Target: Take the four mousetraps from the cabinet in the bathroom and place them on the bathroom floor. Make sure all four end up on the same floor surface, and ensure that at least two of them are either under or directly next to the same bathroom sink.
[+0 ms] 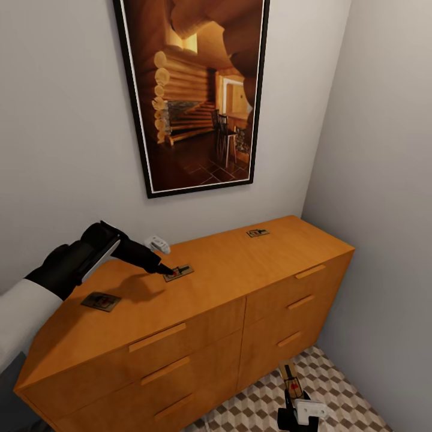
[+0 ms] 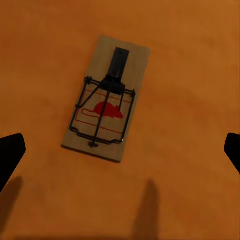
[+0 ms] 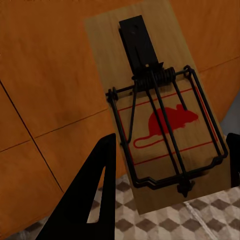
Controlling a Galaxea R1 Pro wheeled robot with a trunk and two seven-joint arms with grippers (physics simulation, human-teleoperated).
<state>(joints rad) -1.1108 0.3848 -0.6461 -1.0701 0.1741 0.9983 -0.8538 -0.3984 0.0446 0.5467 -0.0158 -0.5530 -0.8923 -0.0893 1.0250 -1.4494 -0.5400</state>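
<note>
Left wrist view: your left gripper (image 2: 120,150) hangs jaws apart, a mousetrap (image 2: 107,105) between them on the cabinet (image 2: 195,75). Your right gripper (image 3: 167,165) is clamped on another mousetrap (image 3: 150,100).

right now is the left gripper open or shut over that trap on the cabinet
Open. In the left wrist view its dark jaws sit wide apart at opposite edges, with the mousetrap lying flat and untouched on the cabinet top between them.

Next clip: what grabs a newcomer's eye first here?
The big framed log-cabin picture on the wall above the orange cabinet. Then the left gripper, jaws open, over a mousetrap on the cabinet top, and the right gripper holding another mousetrap low above the tiled floor.
</note>
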